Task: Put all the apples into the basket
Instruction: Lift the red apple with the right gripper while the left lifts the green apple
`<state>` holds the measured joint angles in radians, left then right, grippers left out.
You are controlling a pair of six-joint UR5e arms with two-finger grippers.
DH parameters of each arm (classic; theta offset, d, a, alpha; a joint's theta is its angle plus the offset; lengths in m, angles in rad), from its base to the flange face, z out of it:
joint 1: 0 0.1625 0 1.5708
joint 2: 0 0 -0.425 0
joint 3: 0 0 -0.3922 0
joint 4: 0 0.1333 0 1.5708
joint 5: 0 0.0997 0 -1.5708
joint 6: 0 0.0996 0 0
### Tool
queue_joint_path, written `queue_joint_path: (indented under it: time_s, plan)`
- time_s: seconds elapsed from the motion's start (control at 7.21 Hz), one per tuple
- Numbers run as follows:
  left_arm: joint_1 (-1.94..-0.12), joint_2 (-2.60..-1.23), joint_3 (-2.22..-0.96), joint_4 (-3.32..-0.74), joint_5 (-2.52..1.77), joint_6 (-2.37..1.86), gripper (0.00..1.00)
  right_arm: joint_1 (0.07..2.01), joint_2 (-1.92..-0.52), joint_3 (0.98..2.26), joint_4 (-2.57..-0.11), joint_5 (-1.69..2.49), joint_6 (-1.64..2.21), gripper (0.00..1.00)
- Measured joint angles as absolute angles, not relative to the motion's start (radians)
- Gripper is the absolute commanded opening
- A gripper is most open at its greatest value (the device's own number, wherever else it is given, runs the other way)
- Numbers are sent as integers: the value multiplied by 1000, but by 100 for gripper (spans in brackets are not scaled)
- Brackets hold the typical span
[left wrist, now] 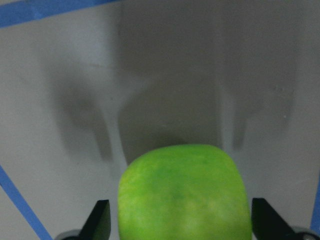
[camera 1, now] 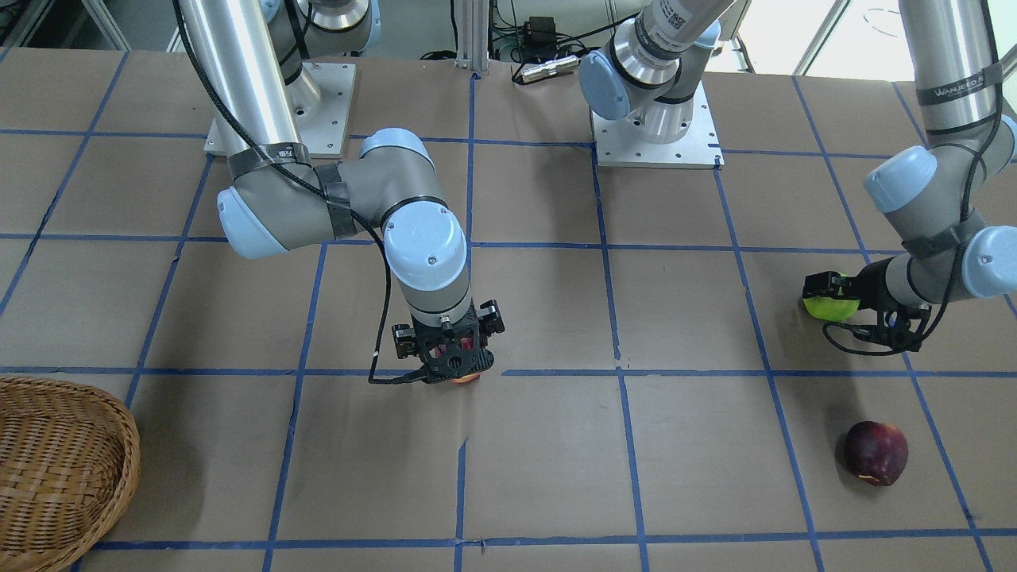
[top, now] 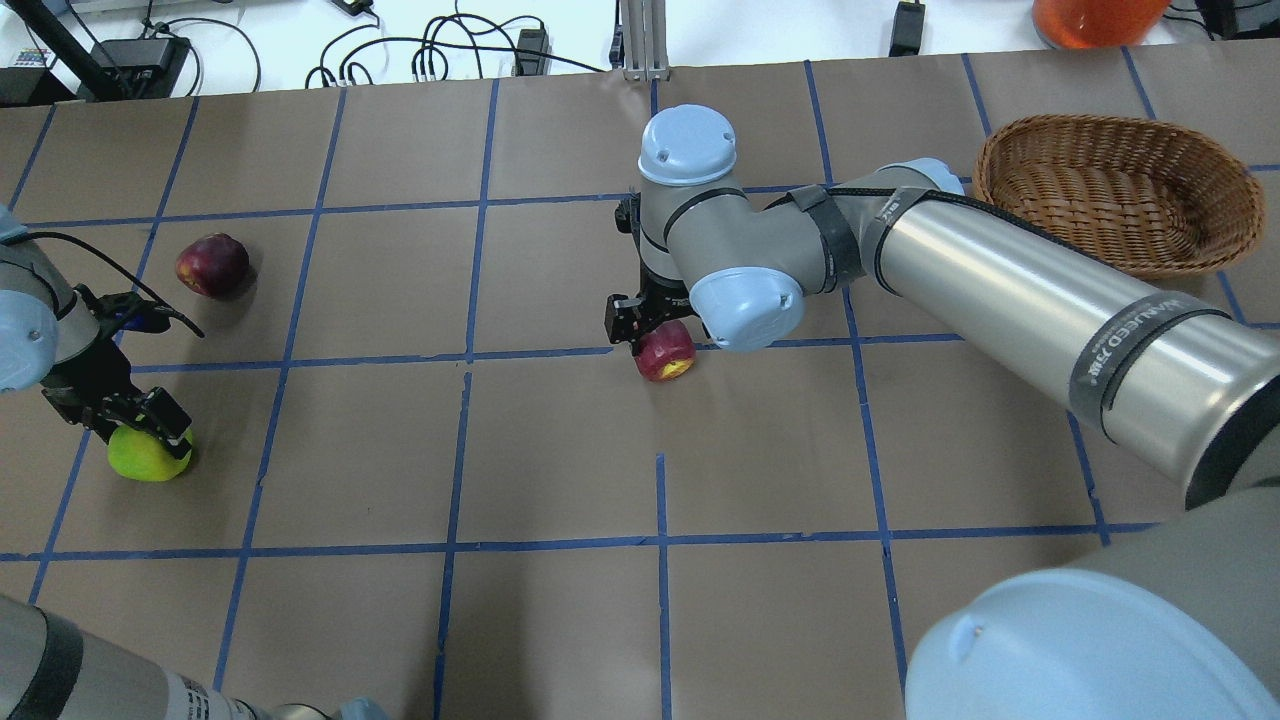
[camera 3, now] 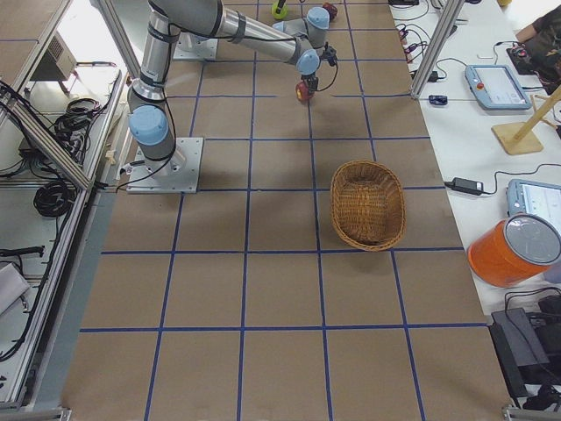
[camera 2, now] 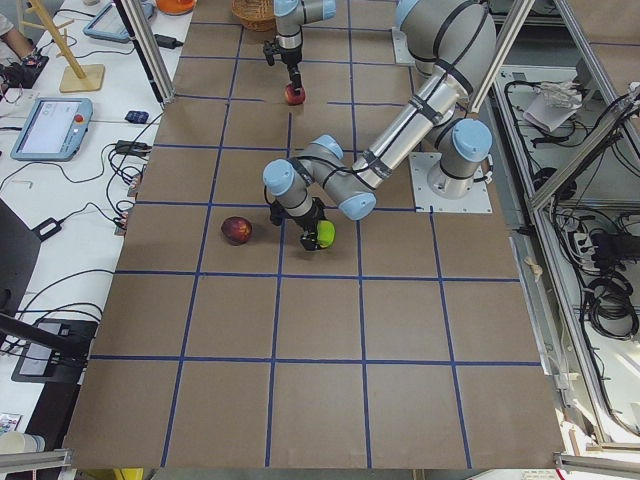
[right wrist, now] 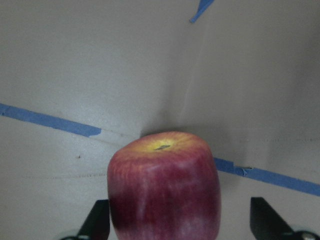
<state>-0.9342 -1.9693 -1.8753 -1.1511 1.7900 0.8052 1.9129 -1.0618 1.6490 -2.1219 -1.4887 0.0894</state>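
Note:
The yellow-green apple (top: 140, 460) lies at the table's left. My left gripper (top: 145, 432) is open and straddles it; in the left wrist view the apple (left wrist: 185, 195) nearly fills the gap between the fingers (left wrist: 100, 220). The red apple (top: 665, 355) sits mid-table. My right gripper (top: 650, 335) is open around it, and the right wrist view shows the apple (right wrist: 165, 190) on the paper with a gap beside the right finger (right wrist: 265, 220). The dark maroon apple (top: 212, 265) lies free, beyond the left gripper. The wicker basket (top: 1120, 122) stands far right and holds nothing.
The right arm's long link (top: 1000, 280) stretches across the table just in front of the basket. An orange container (top: 1095, 15) and cables lie past the far edge. The brown paper table carries a blue tape grid (top: 660, 500).

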Motion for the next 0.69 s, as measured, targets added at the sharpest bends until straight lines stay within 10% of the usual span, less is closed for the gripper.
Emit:
queue_joint_path:
  time_s: [0.14, 0.69]
  plan:
    - [-937, -1963, -1873, -1150, 1789, 807, 9, 1914, -1062, 1649, -2123, -1484, 90, 100]
    - [-972, -1913, -1809, -1293, 1724, 765, 4, 1918, -1042, 1651, -2124, -1481, 89, 97]
